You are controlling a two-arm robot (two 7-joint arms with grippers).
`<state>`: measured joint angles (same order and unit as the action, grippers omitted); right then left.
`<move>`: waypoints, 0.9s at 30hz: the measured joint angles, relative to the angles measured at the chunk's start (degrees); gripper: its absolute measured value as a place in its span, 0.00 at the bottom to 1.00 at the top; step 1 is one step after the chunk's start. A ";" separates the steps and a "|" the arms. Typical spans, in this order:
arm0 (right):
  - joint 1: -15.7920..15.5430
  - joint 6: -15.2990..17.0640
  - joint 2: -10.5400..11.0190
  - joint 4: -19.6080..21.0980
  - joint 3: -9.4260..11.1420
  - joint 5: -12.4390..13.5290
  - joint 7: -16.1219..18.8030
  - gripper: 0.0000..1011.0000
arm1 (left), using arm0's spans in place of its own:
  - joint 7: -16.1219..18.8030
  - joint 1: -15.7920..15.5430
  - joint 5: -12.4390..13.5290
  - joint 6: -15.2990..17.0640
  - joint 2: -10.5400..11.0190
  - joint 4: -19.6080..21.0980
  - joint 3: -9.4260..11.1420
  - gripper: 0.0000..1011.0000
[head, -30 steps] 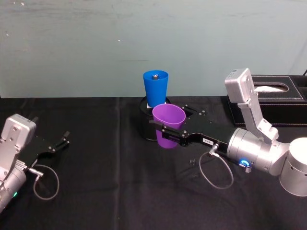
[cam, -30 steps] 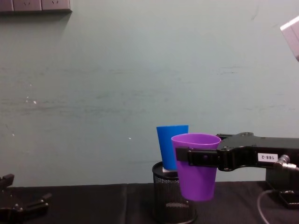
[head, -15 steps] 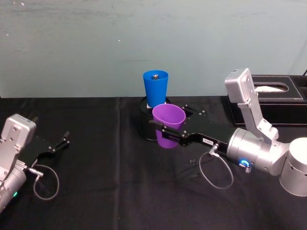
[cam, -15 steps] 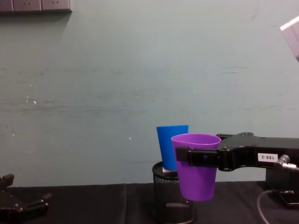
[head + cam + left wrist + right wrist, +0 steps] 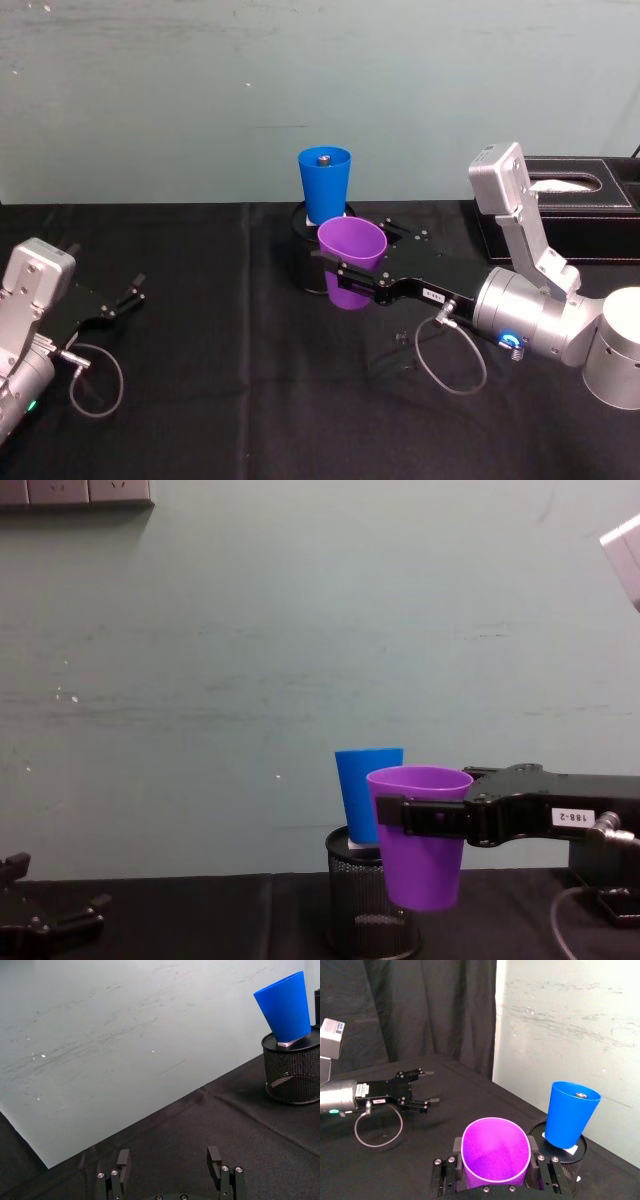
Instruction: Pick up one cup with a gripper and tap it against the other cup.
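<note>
There are two cups. One purple cup (image 5: 351,255) is in the middle of the head view. One blue cup (image 5: 324,183) stands just above it in the frame, upright on top of one black mesh holder (image 5: 355,915).

There are two claws. The right gripper (image 5: 350,270) reaches in from the right side. It squeezes the purple cup just under the rim, with one finger on each side. The left gripper (image 5: 128,292) is low at the left edge, over the black table (image 5: 200,400). Its fingers are spread apart and hold nothing, and it is far from both cups.

In the right wrist view a small gap shows between the two cups.

One black tissue box (image 5: 580,215) is at the right, and the frame's edge cuts off its end. In the head view the purple cup hides most of the holder. In the chest view it covers the blue cup's lower right side. A tiny gray thing lies inside the blue cup, too small to make out.
</note>
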<state>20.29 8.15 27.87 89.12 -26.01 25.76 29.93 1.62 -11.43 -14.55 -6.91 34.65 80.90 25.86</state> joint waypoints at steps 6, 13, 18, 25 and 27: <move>0.00 0.00 0.00 0.00 0.00 0.00 0.00 0.72 | 0.00 0.00 0.00 0.00 0.00 0.00 0.00 0.99; 0.00 0.00 0.00 0.00 0.00 0.00 0.00 0.72 | 0.00 0.00 0.00 0.00 0.00 0.00 0.00 0.99; 0.00 0.00 0.00 0.00 0.00 0.00 0.00 0.72 | 0.00 0.00 0.00 0.00 0.00 0.00 0.00 0.99; 0.00 0.00 0.00 0.00 0.00 0.00 0.00 0.72 | 0.00 0.00 0.00 0.00 0.00 0.00 0.00 0.99; 0.00 0.00 0.00 0.00 0.00 0.00 0.00 0.72 | 0.00 0.00 0.00 0.00 0.00 0.00 0.00 0.99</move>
<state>20.29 8.15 27.87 89.12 -26.01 25.77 29.93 1.62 -11.43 -14.55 -6.91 34.64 80.90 25.86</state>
